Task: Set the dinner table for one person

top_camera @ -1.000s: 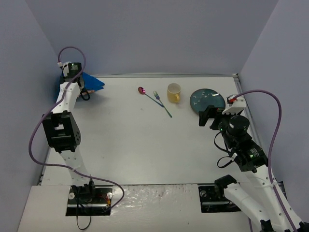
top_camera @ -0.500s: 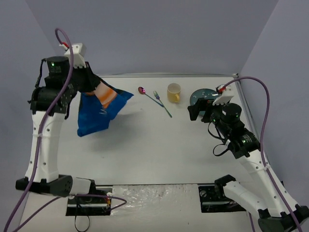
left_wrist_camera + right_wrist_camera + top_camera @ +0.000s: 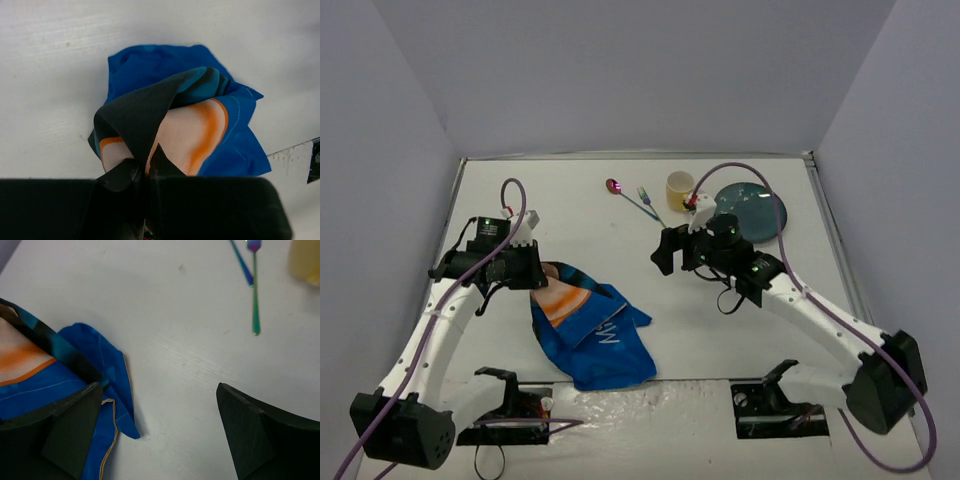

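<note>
The white bench (image 3: 570,220) filled the floor of the grey-walled enclosure, with both arms reaching out over it from its near edge. Along its far side stood the tableware. A yellow mug (image 3: 679,190) stood upright with its mouth up, only its pale inner wall showing. Just to its right lay a blue-green plate (image 3: 760,212), partly hidden by the right arm; the part that showed carried only light specks. To the left of the mug lay a fork (image 3: 655,212) and a spoon (image 3: 614,186) with a pink bowl, close together and both set at a slant.

A blue cartoon-printed placemat (image 3: 600,345) lay crumpled on the near-left part of the bench, its near corner reaching the bench's near edge. The left gripper (image 3: 533,268) was closed tight on a raised fold of that cloth, and the orange and pale print bulged out just past its fingertips (image 3: 152,160).

The right gripper (image 3: 670,256) hung above the middle of the bench, near the mug, its jaws spread wide with nothing between them. Its wrist camera looked down on bare bench and the placemat's nearest edge.
</note>
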